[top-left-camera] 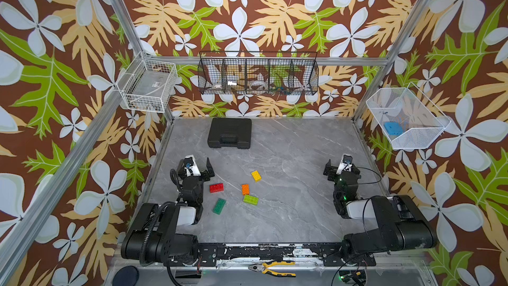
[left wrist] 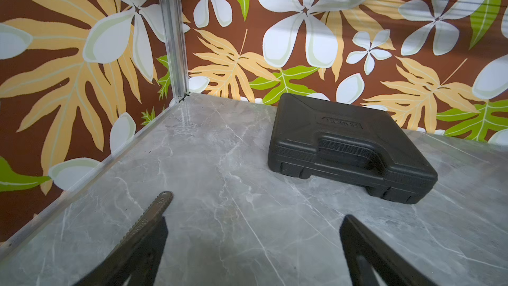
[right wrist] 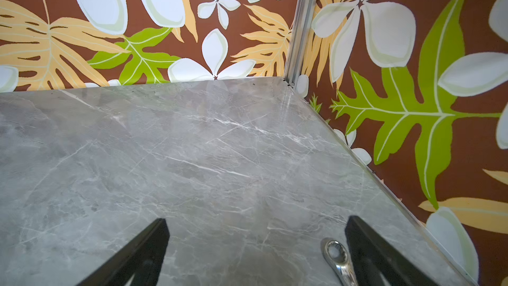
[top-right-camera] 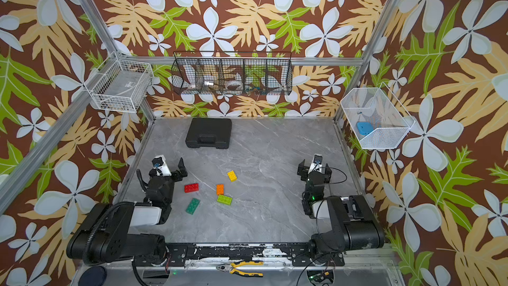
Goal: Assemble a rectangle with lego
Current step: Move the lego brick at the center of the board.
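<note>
Several lego bricks lie apart on the grey table in both top views: red (top-left-camera: 216,187), dark green (top-left-camera: 219,206), orange (top-left-camera: 245,189), lime green (top-left-camera: 250,199) and yellow (top-left-camera: 256,176). No rectangle of joined bricks is in view. My left gripper (top-left-camera: 195,164) hovers open just left of the red brick, and the left wrist view shows bare table between its fingers (left wrist: 255,218). My right gripper (top-left-camera: 342,167) is open near the table's right edge, far from the bricks, with nothing between its fingers (right wrist: 257,219).
A black case (top-left-camera: 229,132) lies at the back left. A rusty toothed tool (left wrist: 162,202) lies by my left gripper and a chrome wrench end (right wrist: 336,254) by my right. Yellow-handled pliers (top-left-camera: 272,268) rest on the front rail. Wire baskets (top-left-camera: 258,74) hang on the walls.
</note>
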Motion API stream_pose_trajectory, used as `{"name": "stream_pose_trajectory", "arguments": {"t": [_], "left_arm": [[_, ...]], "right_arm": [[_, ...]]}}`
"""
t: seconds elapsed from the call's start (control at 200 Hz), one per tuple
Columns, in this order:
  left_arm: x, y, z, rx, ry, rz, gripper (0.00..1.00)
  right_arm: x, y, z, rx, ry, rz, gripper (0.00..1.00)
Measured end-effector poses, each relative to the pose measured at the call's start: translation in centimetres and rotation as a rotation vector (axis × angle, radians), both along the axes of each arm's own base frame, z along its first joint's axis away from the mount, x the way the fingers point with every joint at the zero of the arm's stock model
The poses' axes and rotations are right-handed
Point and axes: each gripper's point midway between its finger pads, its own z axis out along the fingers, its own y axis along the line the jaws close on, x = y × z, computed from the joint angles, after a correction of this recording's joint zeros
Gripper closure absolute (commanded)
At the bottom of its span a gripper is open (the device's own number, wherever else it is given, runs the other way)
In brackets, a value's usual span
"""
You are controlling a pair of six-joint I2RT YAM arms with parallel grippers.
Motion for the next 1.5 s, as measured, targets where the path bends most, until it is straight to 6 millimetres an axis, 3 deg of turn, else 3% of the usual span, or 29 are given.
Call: {"name": "stream_pose_trajectory", "arguments": {"t": [1.356,1.426,1.496], "left_arm": [[0.0,-0.1,0.0,0.000,-0.001,-0.005,0.00],[-0.4,-0.1,0.4,0.000,-0.012,-0.005,0.00],[-1.0,-0.3,1.9,-0.001,-0.054,0.005,0.00]], "right_arm": [[0.0,0.0,0.1,0.000,-0.002,0.000,0.01],[0.1,0.3,0.6,-0.006,0.004,0.010,0.01],[1.4,0.8,3.4,-0.013,-0.029,0.028,0.01]]}}
